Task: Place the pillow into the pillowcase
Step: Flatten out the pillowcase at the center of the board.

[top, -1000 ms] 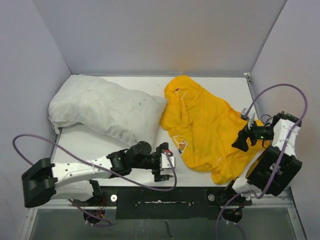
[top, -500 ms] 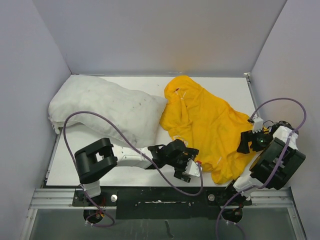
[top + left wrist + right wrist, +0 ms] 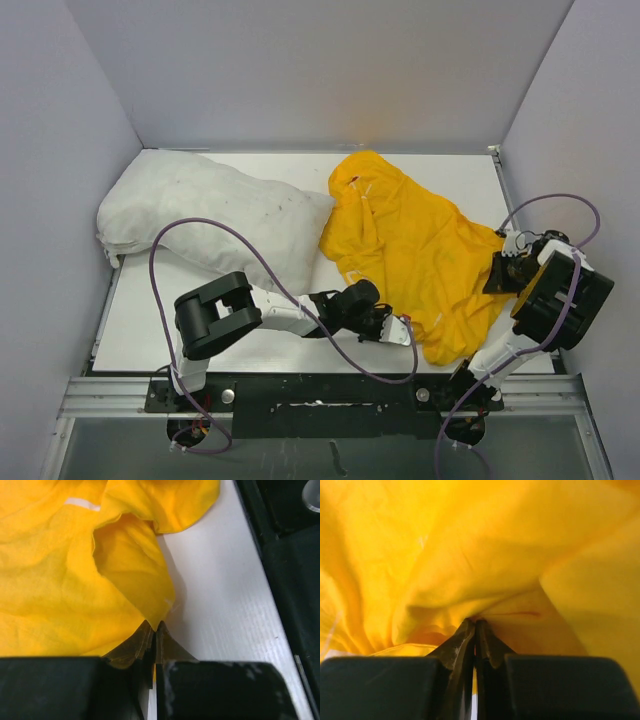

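Pale grey walls (image 3: 320,70) box in a white surface (image 3: 150,295). In the top view the pillow (image 3: 210,220) lies at ten o'clock, wholly outside the pillowcase (image 3: 420,250), which sprawls crumpled from one to four o'clock, just beside the pillow's end. The left hand (image 3: 398,328) is at the cloth's six o'clock hem and the right hand (image 3: 503,262) at its three o'clock edge. In the left wrist view the jaws are pinched tight on a yellow corner fold, with bare surface at three o'clock. In the right wrist view the jaws are nearly closed, nipping a yellow fold, and cloth fills the frame. The step looks to be gripping the case to open its mouth. Next would be lifting and spreading it, which needs each pinch on a single layer; I cannot tell which layers are held
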{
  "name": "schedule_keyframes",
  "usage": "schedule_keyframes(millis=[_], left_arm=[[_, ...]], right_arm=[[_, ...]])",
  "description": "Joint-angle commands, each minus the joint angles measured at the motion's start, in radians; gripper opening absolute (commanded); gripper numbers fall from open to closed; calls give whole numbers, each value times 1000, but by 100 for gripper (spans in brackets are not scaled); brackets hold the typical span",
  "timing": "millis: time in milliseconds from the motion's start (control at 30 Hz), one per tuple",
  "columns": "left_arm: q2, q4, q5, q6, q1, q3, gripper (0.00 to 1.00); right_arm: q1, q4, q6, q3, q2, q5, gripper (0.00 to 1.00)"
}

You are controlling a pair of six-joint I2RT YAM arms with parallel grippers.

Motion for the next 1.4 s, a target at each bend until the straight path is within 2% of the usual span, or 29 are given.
schedule_keyframes(millis=[0, 133, 233, 300, 333, 367, 400, 433, 533, 600, 700, 733, 800, 867, 933, 967, 1000, 1133, 1233, 1300, 1367], left_arm=[[-35, 88, 107, -121, 3, 13, 0], [-73, 87, 290, -283, -49, 103, 0], [-28, 167, 310, -340, -97, 179, 0], [30, 248, 310, -443, -97, 231, 1], [51, 290, 288, -498, -94, 247, 18], [61, 317, 274, -541, -86, 253, 29], [57, 336, 256, -578, -77, 252, 45], [36, 336, 223, -611, -66, 239, 56], [-90, 321, 123, -700, -7, 135, 84], [-201, 284, 107, -782, 54, 68, 96], [-348, 170, 130, -903, 174, 2, 98], [-394, 109, 132, -927, 213, -10, 98], [-464, -30, 130, -939, 284, -19, 98], [-508, -177, 114, -931, 349, -6, 98], [-517, -320, 90, -934, 420, 20, 98], [-508, -389, 86, -940, 455, 40, 98], [-488, -475, 83, -949, 489, 63, 98], [-350, -700, 58, -960, 553, 195, 98], [-272, -774, -22, -930, 508, 272, 98], [-235, -786, -115, -889, 462, 292, 98], [-196, -773, -198, -844, 424, 298, 98]], right_arm=[[86, 21, 13, 132, 40, 47, 0], [156, -6, 26, 385, 130, 63, 0], [212, -36, 37, 570, 188, 39, 0], [240, -63, 39, 654, 202, -21, 0], [248, -75, 38, 678, 200, -57, 0], [251, -79, 40, 688, 190, -95, 1], [251, -83, 37, 686, 177, -114, 11], [250, -88, 26, 675, 157, -122, 24], [235, -81, -28, 592, 65, -137, 57], [214, -32, -63, 498, -36, -159, 73], [197, 59, -96, 354, -187, -202, 95], [193, 98, -101, 318, -236, -236, 99], [170, 182, -31, 244, -309, -336, 98], [125, 271, 64, 182, -338, -560, 98], [148, 185, -33, 179, -313, -756, 98], [199, 124, -81, 186, -295, -749, 95], [256, 69, -127, 190, -272, -663, 92], [447, 122, -85, 166, -207, -379, 92], [507, 35, -50, 259, -89, -326, 89], [560, -44, -64, 321, -19, -306, 90], [614, -69, -79, 310, 6, -289, 93]])
